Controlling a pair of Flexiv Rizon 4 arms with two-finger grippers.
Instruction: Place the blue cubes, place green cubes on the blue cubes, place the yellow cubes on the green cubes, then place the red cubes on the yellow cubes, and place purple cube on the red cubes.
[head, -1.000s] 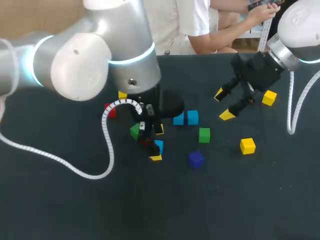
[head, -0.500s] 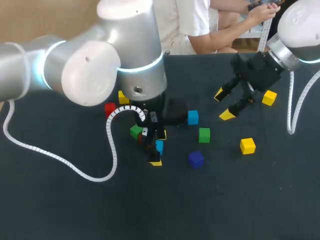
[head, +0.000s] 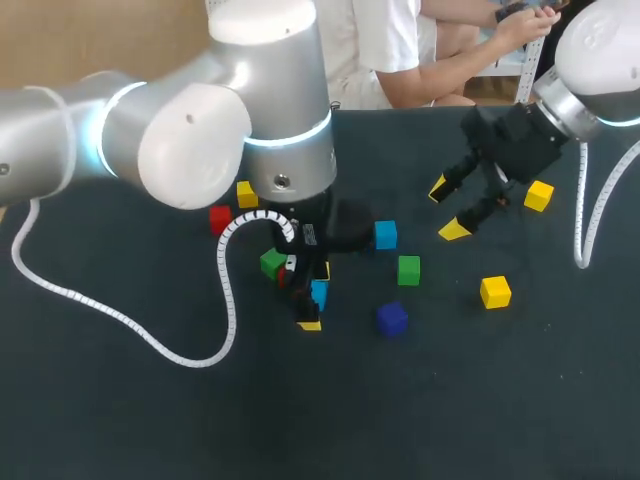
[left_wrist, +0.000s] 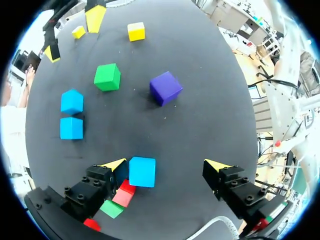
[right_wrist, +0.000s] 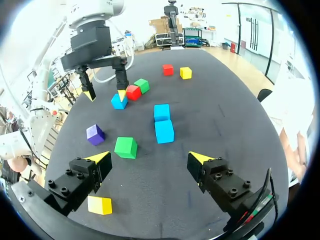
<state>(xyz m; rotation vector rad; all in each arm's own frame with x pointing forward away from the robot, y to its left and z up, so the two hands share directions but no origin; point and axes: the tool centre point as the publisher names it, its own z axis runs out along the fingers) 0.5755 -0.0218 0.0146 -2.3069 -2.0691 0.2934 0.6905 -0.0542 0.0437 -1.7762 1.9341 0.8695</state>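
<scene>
1. Left gripper (left_wrist: 166, 165): held over the table (left_wrist: 210, 110), fingers spread wide, gripping nothing.
2. Blue cube (left_wrist: 142, 171): lay between those fingers, just beside one tip and well apart from the other. Was crowded from behind by a red cube (left_wrist: 124, 194) and a green cube (left_wrist: 111, 208), both close to that same finger.
3. Step in hand, as judged: grasp of this blue cube. Best done by centring the gap on it first, to avoid shoving it into the red cube, then closing on two opposite flat faces.
4. Orientation: sat flat on one face, sides roughly square to the finger line. Equal edges, hence no long axis.
5. Blue pair (left_wrist: 71, 128): lay well ahead of the fingers, side by side.
6. Right gripper (right_wrist: 150, 159): hung above the table, fingers wide, nothing between them.
</scene>
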